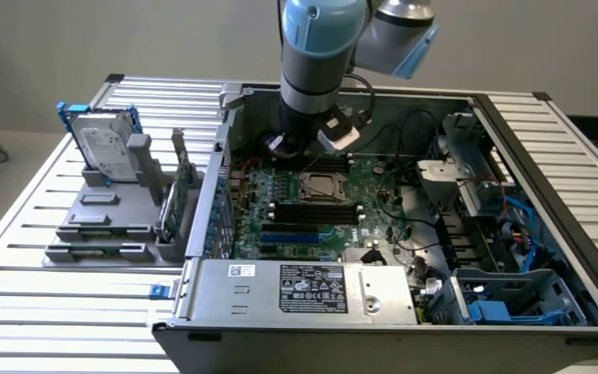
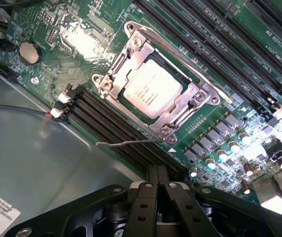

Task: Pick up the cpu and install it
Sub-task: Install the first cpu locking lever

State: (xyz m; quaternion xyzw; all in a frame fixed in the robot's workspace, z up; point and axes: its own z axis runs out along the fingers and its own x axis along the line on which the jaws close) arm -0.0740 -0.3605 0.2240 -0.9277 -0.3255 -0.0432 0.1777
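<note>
The cpu [image 2: 150, 92], a small square chip with a pale silvery top, lies flat inside the metal-framed socket [image 2: 195, 101] on the green motherboard [image 2: 215, 64]. The socket's thin wire lever [image 2: 126, 143] sticks out at one side. My gripper [image 2: 157, 178] hovers above the board a short way from the socket, its two black fingers pressed together and holding nothing. In the exterior view the arm reaches down into the open computer case, with the gripper [image 1: 297, 152] just behind the socket and its cpu [image 1: 319, 187].
Black memory slots [image 2: 106, 128] flank the socket. A silver hard drive [image 1: 105, 144] in a blue frame stands on a grey fixture [image 1: 102, 226] at the exterior view's left. The power supply [image 1: 299, 288], cables and a blue drive cage [image 1: 517, 300] crowd the case.
</note>
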